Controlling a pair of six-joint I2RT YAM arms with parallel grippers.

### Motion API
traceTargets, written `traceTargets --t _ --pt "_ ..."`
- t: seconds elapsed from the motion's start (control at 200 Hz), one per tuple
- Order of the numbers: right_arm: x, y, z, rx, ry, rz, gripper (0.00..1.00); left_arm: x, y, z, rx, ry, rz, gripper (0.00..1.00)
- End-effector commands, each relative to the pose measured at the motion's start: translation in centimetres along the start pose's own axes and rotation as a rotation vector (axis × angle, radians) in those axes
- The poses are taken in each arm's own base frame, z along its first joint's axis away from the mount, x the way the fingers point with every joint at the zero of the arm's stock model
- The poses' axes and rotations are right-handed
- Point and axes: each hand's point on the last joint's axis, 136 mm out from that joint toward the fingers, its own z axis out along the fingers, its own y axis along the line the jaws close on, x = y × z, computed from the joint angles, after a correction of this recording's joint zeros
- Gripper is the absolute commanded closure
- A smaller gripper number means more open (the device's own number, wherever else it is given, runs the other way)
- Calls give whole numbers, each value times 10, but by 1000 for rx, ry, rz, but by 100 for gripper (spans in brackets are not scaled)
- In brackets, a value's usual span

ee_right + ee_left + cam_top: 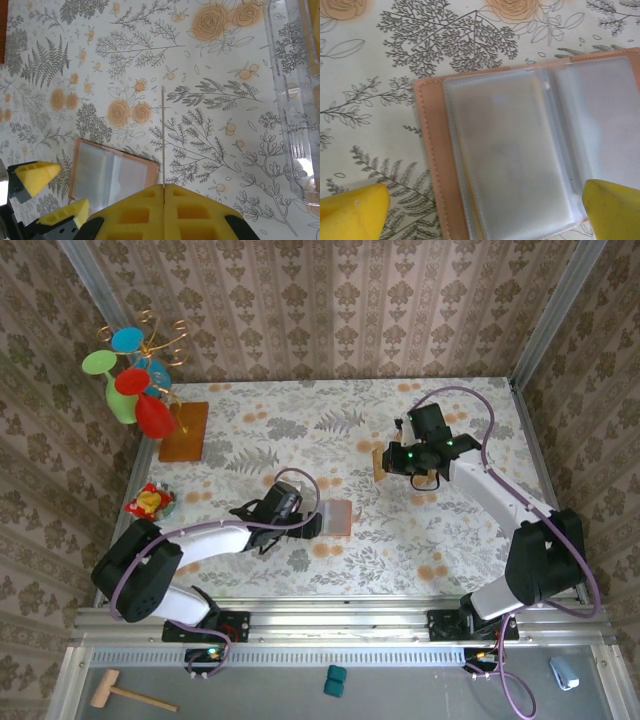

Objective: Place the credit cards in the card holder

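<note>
The right tool (163,192) is clenched on one credit card (163,135) — it shows edge-on, a thin line standing up from the yellow fingers (200,210) at the bottom middle of the right wrist view. The card looks light, stiff and slippery, so it could slide. Holding one short end and leaving most of it free seems best for poking it in. The card holder (112,175) lies open on the counter (210,60) at the lower left, with its clear soft pockets facing up. The left tool (482,200) is wide open over the holder — I cannot tell if it touches.
</note>
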Motion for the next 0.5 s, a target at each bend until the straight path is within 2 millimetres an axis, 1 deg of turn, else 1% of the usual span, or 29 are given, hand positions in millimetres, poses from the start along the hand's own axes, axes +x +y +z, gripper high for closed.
traceTargets --t 0.0,0.3,0.495 --pt "-1 4 -6 -29 -20 2 100 8 1 4 -25 1 -24 0" --pt "-1 6 -9 -42 -23 -2 100 21 -9 3 -30 10 -19 0" --pt "-2 7 -14 -45 -34 -4 100 26 -18 3 -22 12 -13 0"
